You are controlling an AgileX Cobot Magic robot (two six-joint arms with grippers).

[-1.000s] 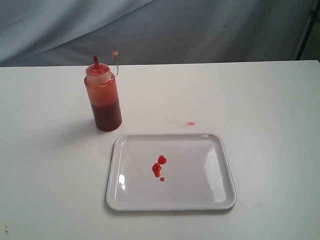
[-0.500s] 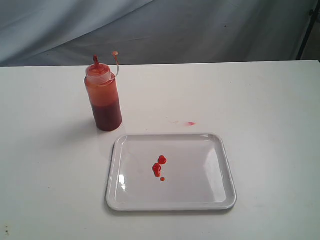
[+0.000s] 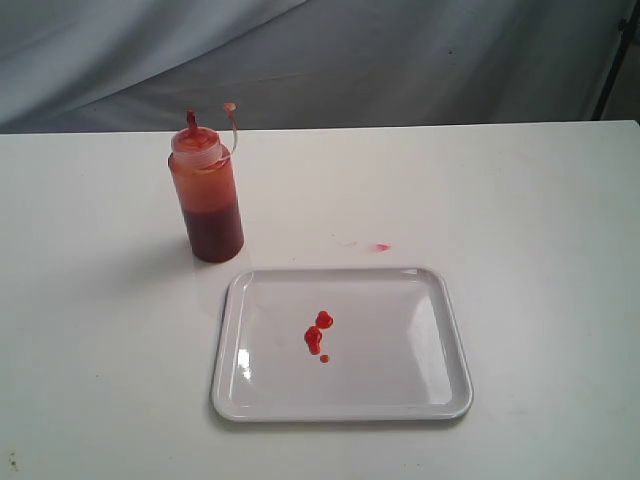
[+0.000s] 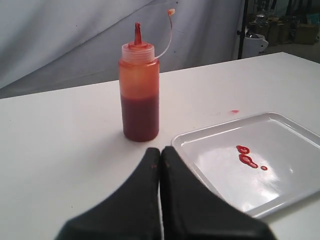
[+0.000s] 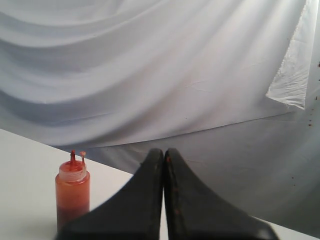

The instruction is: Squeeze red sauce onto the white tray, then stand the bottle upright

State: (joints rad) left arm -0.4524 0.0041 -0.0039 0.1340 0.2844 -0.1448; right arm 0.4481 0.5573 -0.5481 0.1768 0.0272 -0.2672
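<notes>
The bottle [image 3: 206,195] stands upright on the white table, just behind the white tray's far left corner, its tip cap dangling off the nozzle. Blobs of red sauce [image 3: 317,335] lie near the middle of the white tray [image 3: 432,340]. Neither arm shows in the exterior view. In the left wrist view my left gripper [image 4: 160,151] is shut and empty, a short way in front of the bottle [image 4: 140,95] and beside the tray [image 4: 200,136] with its sauce [image 4: 246,156]. My right gripper [image 5: 164,152] is shut and empty, far from the bottle [image 5: 72,197].
A faint pink smear [image 3: 379,247] marks the table [image 3: 540,200] just behind the tray. Grey-white cloth [image 3: 330,60] hangs behind the table's far edge. A dark stand [image 3: 615,60] is at the far right.
</notes>
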